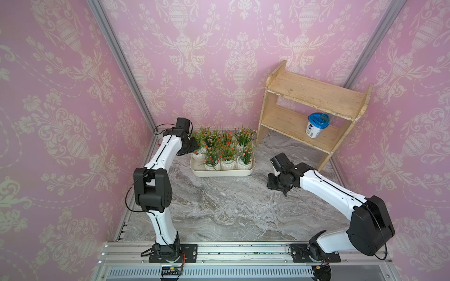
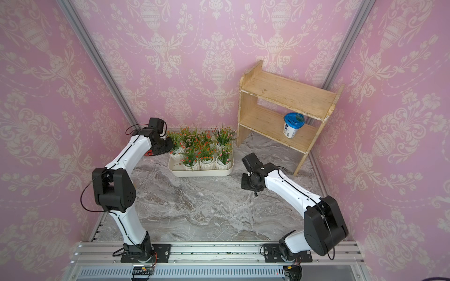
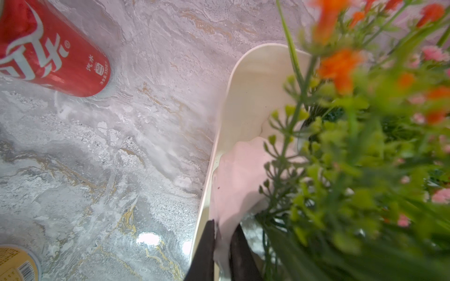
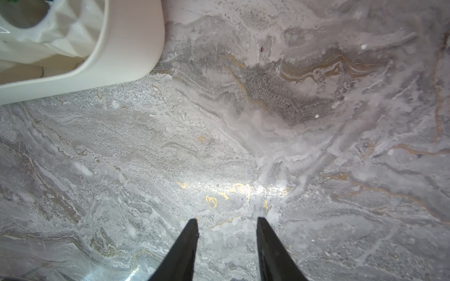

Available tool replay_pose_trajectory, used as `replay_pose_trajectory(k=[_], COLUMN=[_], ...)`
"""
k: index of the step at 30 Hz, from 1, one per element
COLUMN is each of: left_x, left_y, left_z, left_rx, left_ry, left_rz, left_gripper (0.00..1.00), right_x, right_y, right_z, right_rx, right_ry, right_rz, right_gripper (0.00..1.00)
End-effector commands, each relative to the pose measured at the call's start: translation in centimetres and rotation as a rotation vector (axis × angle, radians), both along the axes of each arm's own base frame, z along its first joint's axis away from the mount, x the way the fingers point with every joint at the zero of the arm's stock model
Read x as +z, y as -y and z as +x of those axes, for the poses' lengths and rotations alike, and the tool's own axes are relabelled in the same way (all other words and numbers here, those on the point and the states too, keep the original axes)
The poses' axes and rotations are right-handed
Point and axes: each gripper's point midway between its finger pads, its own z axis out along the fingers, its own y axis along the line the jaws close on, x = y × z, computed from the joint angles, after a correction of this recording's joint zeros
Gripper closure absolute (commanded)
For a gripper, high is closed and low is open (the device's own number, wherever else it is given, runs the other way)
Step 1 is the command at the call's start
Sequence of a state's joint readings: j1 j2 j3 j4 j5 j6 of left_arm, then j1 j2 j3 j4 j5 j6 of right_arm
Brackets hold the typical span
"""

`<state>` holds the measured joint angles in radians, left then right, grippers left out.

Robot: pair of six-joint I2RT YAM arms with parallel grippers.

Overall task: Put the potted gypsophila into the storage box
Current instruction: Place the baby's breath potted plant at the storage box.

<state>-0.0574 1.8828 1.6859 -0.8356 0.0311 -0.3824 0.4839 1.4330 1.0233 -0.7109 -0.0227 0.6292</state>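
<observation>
The cream storage box (image 1: 219,173) (image 2: 202,173) lies at the back of the marble table, and several potted gypsophila (image 1: 229,155) (image 2: 207,155) stand in it. My left gripper (image 1: 194,146) (image 3: 225,226) is at the box's left end. It is shut on the thin white wall of one more potted gypsophila (image 1: 198,153) (image 3: 238,175), just inside the box wall (image 3: 246,73). Blurred green sprigs hide that pot's base. My right gripper (image 1: 283,192) (image 4: 227,221) hangs open and empty over bare table to the right of the box (image 4: 126,48).
A wooden two-tier shelf (image 1: 314,97) stands at the back right with a blue-lidded cup (image 1: 316,126) on its lower board. A red soda can (image 3: 48,48) and a yellow-labelled container (image 3: 14,262) stand on the table left of the box.
</observation>
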Motion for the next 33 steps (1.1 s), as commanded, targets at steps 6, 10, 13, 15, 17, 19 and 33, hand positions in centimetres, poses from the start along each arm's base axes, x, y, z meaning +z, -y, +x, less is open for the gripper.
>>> replay_pose_trajectory(k=[6, 10, 13, 15, 17, 19, 33], left_x=[-0.9, -2.3, -3.0, -3.5, -4.1, -4.5, -7.3], left_y=[0.6, 1.3, 1.4, 1.5, 1.6, 1.6, 1.9], left_z=[-0.4, -0.1, 0.2, 0.3, 0.4, 0.5, 0.2], left_rx=[-0.042, -0.045, -0.034, -0.031, -0.030, -0.028, -0.006], left_ry=[-0.045, -0.058, -0.053, -0.058, -0.065, -0.067, -0.093], left_rz=[0.040, 0.033, 0.025, 0.021, 0.018, 0.014, -0.012], left_gripper=[1.00, 1.00, 1.00, 1.00, 1.00, 1.00, 0.85], right_x=[0.6, 0.3, 0.1, 0.0, -0.1, -0.2, -0.9], right_y=[0.4, 0.4, 0.5, 0.6, 0.6, 0.5, 0.4], right_z=[-0.4, -0.4, -0.5, -0.5, -0.4, -0.3, 0.1], right_rx=[-0.008, -0.007, -0.004, -0.006, -0.004, -0.005, -0.001], right_ry=[0.012, 0.007, 0.002, -0.001, -0.003, -0.004, -0.020], right_rz=[0.007, 0.004, -0.003, -0.006, -0.009, -0.009, -0.010], right_gripper=[0.57, 0.57, 0.57, 0.57, 0.57, 0.57, 0.57])
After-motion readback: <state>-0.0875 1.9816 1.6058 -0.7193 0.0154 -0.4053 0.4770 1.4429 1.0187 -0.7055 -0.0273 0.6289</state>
